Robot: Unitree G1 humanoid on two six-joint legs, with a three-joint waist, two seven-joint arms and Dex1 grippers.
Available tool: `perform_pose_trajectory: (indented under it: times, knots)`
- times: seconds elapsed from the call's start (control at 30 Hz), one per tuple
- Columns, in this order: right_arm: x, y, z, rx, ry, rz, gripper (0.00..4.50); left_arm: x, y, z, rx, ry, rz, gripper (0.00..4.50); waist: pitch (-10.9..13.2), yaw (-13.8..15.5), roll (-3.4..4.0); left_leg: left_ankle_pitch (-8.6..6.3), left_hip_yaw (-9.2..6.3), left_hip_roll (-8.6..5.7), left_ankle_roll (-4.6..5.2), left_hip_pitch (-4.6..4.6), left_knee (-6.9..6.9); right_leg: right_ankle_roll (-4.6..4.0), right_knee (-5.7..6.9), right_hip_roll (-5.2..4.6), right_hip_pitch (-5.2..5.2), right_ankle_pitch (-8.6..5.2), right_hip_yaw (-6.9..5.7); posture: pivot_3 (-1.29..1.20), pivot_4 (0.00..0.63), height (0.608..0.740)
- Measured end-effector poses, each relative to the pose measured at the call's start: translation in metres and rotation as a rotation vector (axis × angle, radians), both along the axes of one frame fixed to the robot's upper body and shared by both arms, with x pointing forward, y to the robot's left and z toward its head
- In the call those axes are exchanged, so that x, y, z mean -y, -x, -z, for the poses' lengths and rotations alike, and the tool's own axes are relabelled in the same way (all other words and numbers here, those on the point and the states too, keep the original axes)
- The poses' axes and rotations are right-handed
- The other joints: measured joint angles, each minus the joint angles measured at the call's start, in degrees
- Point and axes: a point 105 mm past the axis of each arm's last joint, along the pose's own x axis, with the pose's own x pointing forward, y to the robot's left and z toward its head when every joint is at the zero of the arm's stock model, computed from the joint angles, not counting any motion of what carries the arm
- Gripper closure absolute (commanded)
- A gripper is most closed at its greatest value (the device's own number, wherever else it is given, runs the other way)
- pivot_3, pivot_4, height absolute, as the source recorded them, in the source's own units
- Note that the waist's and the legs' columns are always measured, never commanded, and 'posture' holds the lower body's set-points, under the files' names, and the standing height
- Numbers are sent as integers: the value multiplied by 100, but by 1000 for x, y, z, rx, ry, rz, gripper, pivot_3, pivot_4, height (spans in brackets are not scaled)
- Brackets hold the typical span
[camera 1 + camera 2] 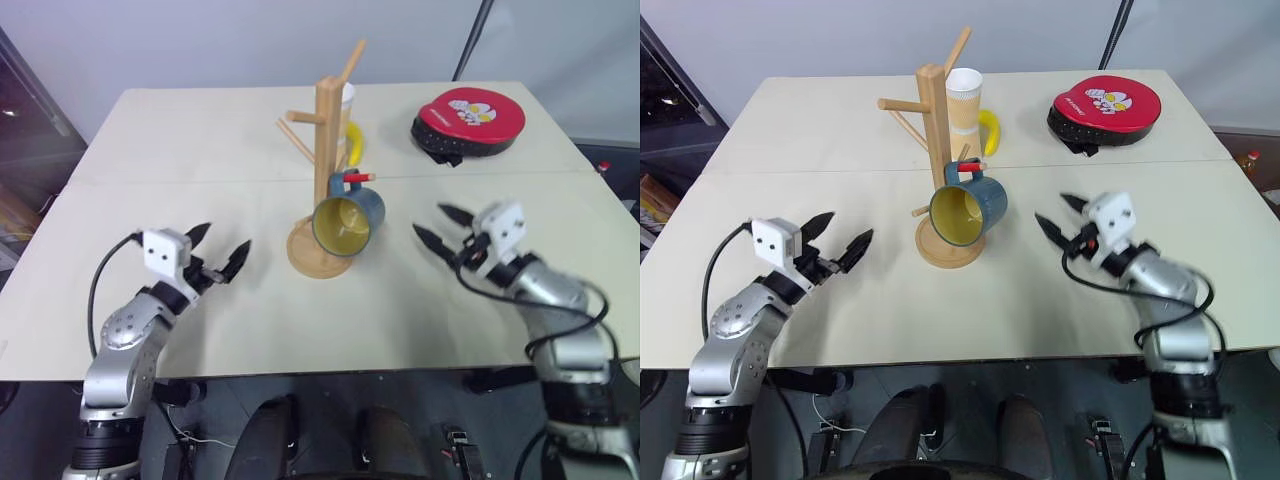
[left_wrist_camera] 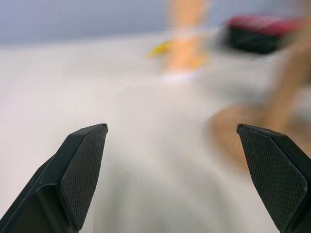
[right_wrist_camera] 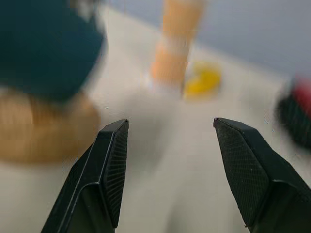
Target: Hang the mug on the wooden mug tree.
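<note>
My left gripper (image 1: 221, 247) stands with its fingers (image 2: 82, 174) spread wide and nothing between them, held over the bare table (image 1: 200, 140) to the left of the tree's base. My right gripper (image 1: 436, 224) is likewise parted and empty, its fingers (image 3: 109, 170) pointing in toward the centre from the right side, apart from everything. Between the two grippers stands the tree (image 1: 328, 150), upright on its round base (image 1: 305, 258). The mug (image 1: 348, 220) hangs on the tree's red-tipped peg (image 1: 358, 177) by its handle, tilted so that its yellow inside faces me (its lower edge sits close above the base; I cannot tell whether they touch). Neither gripper touches the mug or the tree. Just behind the tree stands a white-and-yellow cup (image 1: 965, 112) with a separate curved yellow object beside it. Farther back on the right, near the table's far edge, lies a round red pad (image 1: 470, 118) with a black underside, well apart from the rest.
</note>
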Motion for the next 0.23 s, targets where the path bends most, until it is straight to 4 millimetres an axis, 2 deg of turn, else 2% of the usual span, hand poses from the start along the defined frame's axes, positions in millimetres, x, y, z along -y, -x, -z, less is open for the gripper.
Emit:
perform_pose_trajectory:
  times: [0.03,0.23]
  knots:
    - [3,0,7,-13,-13,19,1621,-5,0,6,-15,3,-31,0,1,-1,1,0,1,-1,0,0,3,0,3,3,-2,0,1,0,150,740]
    - [7,-2,6,43,-36,56,1621,-17,1,13,-9,-12,-115,0,0,4,0,-1,-1,1,-1,1,1,0,1,-2,0,0,1,0,150,740]
